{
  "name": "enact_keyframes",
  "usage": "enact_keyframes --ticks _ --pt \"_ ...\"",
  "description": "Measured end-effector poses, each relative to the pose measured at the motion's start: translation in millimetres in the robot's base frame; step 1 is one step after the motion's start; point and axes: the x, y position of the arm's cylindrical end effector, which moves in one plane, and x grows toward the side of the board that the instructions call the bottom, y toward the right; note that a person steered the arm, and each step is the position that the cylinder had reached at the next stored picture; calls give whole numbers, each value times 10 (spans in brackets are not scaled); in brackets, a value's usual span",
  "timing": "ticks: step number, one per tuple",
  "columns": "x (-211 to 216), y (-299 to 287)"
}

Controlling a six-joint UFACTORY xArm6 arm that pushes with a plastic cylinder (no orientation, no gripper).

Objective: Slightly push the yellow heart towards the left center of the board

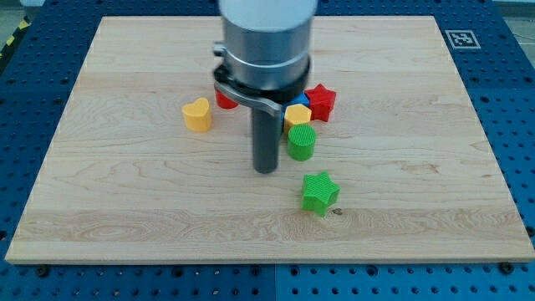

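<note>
The yellow heart [198, 114] lies on the wooden board [125, 201], a little left of the board's middle. My tip [265, 170] rests on the board to the right of and below the heart, well apart from it. The rod rises from the tip into the grey arm body that covers the view's top centre. A green cylinder [301, 142] stands just right of the tip.
A green star [319, 192] lies below and right of the tip. A yellow block [298, 114], a red star [321, 101], a blue block [301, 100] and a red block [224, 100], partly hidden by the arm, cluster behind the rod.
</note>
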Motion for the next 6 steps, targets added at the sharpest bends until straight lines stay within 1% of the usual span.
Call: enact_keyframes --ticks 1,3,4,6 --pt "-239 -237" --pt "-527 -256" --pt "-795 -370" --pt "-847 -801"
